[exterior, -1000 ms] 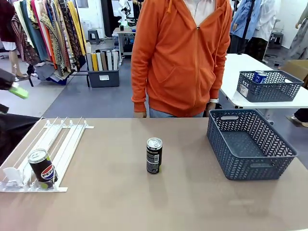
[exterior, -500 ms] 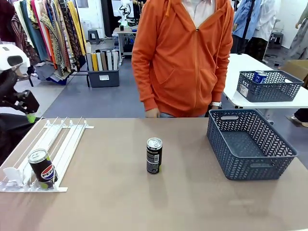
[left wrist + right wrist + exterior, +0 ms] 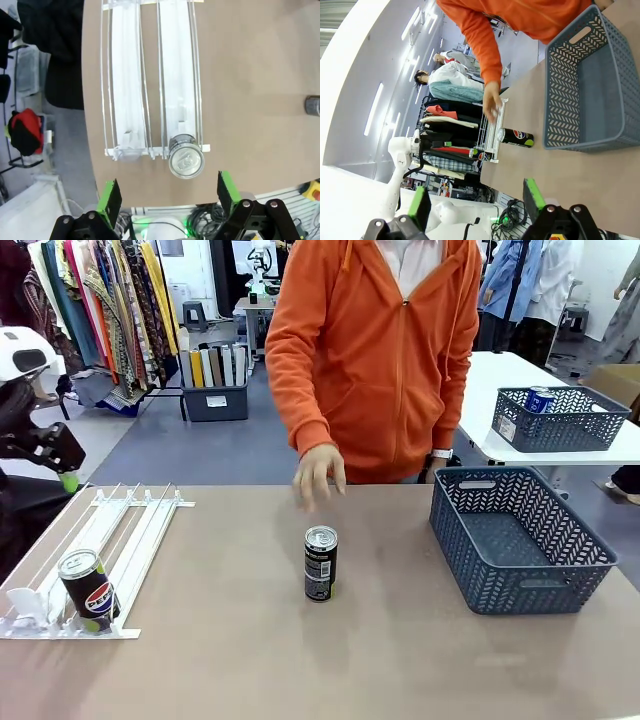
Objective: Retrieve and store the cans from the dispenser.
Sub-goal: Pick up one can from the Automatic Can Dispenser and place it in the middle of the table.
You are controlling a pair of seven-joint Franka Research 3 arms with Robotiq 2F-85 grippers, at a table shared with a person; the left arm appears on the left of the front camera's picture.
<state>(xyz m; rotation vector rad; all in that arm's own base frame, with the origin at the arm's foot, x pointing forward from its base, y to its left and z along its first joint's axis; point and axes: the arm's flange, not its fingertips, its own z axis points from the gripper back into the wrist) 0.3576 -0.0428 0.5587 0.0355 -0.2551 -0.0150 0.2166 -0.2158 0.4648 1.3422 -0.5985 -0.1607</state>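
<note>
The left gripper [image 3: 167,186] hangs with its jaws wide apart and holds nothing. Over the last second it has come down a little and turned to sit high over the dispenser [image 3: 135,525]. Its own wrist camera looks straight down the white lanes at the silver top of the can with the round logo [image 3: 186,160]. That can rests against the curved stop at the near end of its lane, framed between the two green pads but well below them. The right gripper [image 3: 475,189] is likewise spread and empty, held back from the work. The bigger change is across the table [image 3: 250,660]: the person's hand [image 3: 320,476], which hung down by the orange jacket a moment ago, has come forward. It now hovers just above and behind the dark can [image 3: 320,562] standing upright in the middle, not touching it. The blue-grey basket [image 3: 470,532] to the right looks empty. My reading is that the person is about to carry the dark can to the basket, while the left arm lines up to come down on the one can I can see in the rack.
</note>
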